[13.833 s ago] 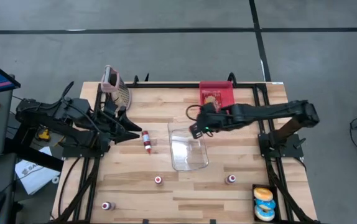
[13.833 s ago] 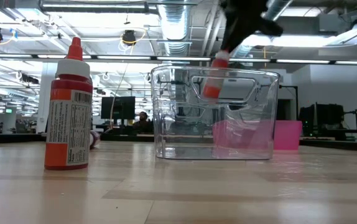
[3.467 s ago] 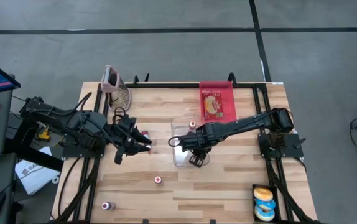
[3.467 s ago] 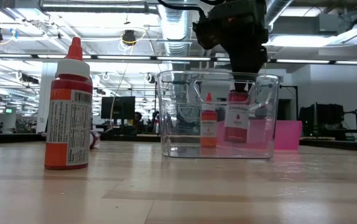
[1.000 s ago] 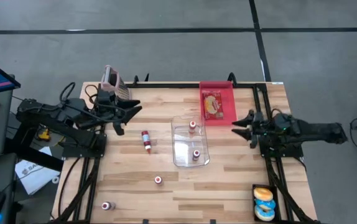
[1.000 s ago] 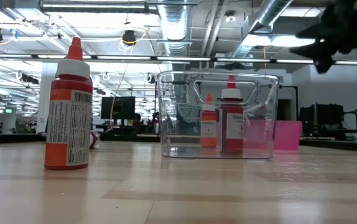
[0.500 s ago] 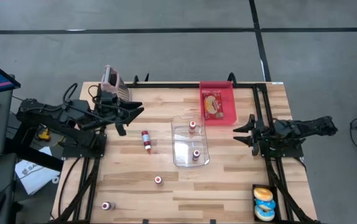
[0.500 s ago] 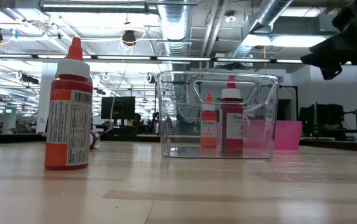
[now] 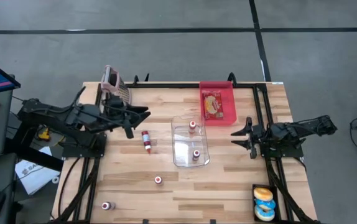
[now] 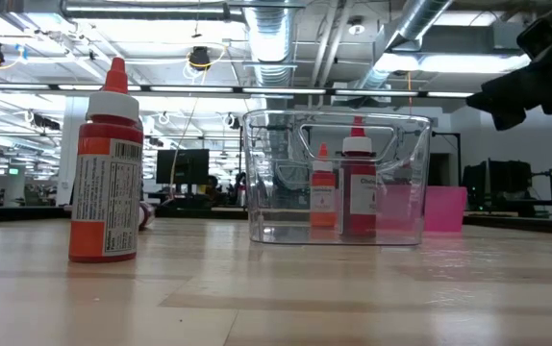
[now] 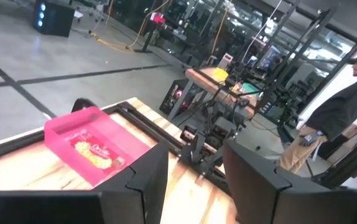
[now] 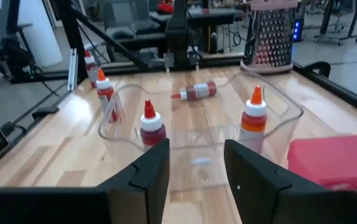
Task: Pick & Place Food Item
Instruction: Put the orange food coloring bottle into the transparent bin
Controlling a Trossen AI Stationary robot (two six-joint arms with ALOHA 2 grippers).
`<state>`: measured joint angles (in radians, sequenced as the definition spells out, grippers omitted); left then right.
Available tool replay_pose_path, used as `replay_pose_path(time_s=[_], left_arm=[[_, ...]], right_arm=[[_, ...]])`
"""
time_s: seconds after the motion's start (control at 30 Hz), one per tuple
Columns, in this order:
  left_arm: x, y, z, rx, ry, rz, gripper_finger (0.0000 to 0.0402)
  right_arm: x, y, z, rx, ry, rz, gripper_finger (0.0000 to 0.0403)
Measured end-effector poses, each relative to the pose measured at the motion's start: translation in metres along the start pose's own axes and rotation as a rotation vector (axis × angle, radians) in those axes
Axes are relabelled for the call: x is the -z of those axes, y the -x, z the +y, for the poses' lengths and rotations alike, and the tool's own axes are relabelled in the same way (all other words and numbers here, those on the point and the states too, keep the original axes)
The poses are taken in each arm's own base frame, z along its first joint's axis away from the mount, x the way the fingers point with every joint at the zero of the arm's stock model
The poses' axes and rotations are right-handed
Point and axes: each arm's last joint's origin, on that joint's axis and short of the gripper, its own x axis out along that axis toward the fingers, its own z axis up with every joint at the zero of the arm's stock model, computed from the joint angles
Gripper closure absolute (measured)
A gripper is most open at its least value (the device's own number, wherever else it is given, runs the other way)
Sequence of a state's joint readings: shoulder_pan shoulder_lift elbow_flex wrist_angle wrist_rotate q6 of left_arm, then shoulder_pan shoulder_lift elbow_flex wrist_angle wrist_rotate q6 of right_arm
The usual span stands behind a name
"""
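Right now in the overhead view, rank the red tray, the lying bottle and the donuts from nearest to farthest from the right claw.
1. Red tray, at the table's far edge, closest to the right claw.
2. Donuts, at the near right corner.
3. Lying bottle, beyond the clear bin, on the left arm's side.

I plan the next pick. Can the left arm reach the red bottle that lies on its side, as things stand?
Probably yes. The lying bottle is on bare wood close to the left gripper, jaws open and empty, with nothing between them.
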<state>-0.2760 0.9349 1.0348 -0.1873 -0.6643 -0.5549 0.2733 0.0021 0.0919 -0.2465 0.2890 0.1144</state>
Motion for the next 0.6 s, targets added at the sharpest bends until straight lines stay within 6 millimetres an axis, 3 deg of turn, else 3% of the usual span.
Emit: replay_pose_path(time_s=[0.4, 0.6], left_arm=[[0.02, 0.001, 0.014, -0.109, -0.113, 0.181, 0.0253], [0.049, 0.009, 0.038, -0.266, -0.16, 0.535, 0.0253]], right_arm=[[0.002, 0.001, 0.0, 0.009, -0.034, 0.03, 0.0291], [0.002, 0.001, 0.0, 0.009, -0.034, 0.031, 0.029]])
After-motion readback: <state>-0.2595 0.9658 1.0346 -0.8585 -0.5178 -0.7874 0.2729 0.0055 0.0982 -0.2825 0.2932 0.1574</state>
